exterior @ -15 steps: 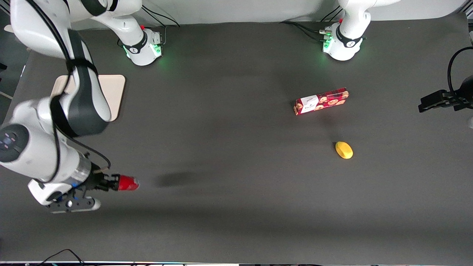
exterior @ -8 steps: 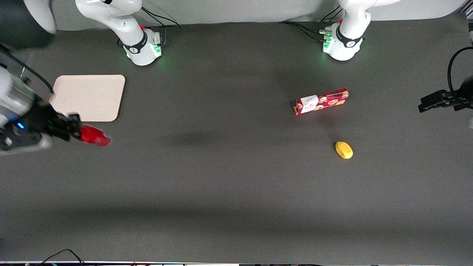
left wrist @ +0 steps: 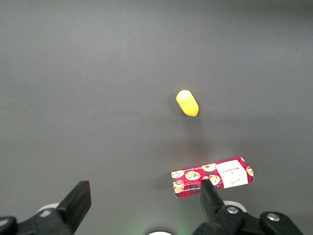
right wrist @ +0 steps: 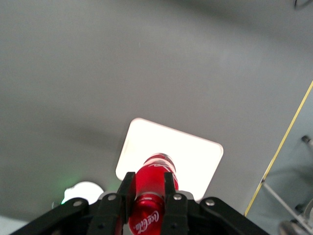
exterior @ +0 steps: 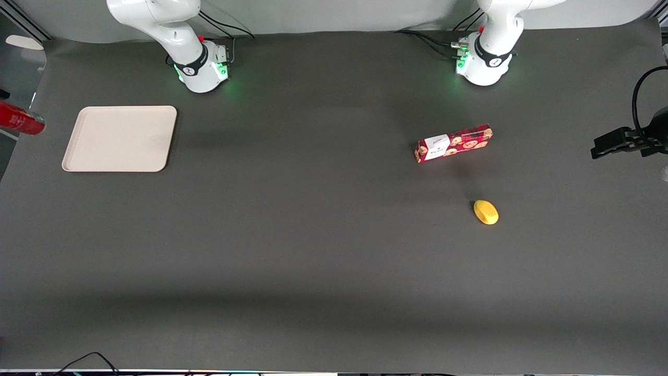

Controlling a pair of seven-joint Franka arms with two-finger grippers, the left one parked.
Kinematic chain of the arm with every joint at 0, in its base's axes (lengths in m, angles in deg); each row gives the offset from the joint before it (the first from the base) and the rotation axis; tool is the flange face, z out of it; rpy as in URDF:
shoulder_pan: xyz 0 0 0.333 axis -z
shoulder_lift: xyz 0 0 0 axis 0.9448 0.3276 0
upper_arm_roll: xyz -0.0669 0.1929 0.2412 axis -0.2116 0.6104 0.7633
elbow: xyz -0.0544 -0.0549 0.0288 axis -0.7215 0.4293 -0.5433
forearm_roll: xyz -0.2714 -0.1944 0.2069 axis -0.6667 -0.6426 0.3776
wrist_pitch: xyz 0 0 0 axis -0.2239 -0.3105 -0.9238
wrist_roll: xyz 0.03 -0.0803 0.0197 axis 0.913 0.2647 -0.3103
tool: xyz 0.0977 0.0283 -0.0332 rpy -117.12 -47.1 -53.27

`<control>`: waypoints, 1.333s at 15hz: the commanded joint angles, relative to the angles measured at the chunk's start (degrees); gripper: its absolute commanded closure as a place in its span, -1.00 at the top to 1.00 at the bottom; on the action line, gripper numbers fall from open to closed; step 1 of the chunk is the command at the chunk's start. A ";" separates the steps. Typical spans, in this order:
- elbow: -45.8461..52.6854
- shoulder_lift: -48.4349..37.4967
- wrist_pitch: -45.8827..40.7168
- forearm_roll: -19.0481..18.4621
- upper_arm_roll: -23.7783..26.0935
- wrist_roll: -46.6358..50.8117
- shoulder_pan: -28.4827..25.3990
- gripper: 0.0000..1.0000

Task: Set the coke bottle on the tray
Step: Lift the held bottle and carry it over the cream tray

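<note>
The hand [right wrist: 148,193] is clamped on the coke bottle [right wrist: 152,188], its two fingers [right wrist: 127,188] pressed against the red body, holding it in the air above the cream tray [right wrist: 195,156]. In the front view the coke bottle [exterior: 21,119] shows just off the tabletop [exterior: 313,250] edge at the working arm's end, beside the tray [exterior: 120,138], which lies near that edge. A red cookie box [exterior: 453,142] and a yellow lemon [exterior: 486,212] lie toward the parked arm's end.

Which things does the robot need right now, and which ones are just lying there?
Needed: coke bottle, clamped in the gripper high above the tray, which sits bare on the table.

Just lying there: cookie box; yellow lemon-like thing, nearer the front camera.
</note>
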 commanded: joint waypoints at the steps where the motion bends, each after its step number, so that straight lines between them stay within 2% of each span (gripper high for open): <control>1: -14.83 -7.83 4.55 -4.63 -3.61 -3.81 -1.03 -1.00; 3: -24.06 -11.61 12.01 -7.45 -5.36 -6.01 -0.76 -1.00; 9: -45.51 -14.61 37.32 -6.85 -19.67 -18.57 -0.76 -1.00; 10: -49.72 -16.10 41.80 -6.76 -23.00 -20.68 -0.85 -1.00; 11: -53.07 -18.38 44.89 -6.76 -24.34 -21.22 -0.94 -1.00; 12: -55.37 -19.79 46.31 -6.76 -24.62 -21.23 -0.59 -1.00; 15: -60.47 -20.51 52.64 -6.76 -30.50 -24.29 -1.20 -1.00; 20: -66.90 -20.16 61.52 -6.76 -33.40 -26.59 -1.12 -1.00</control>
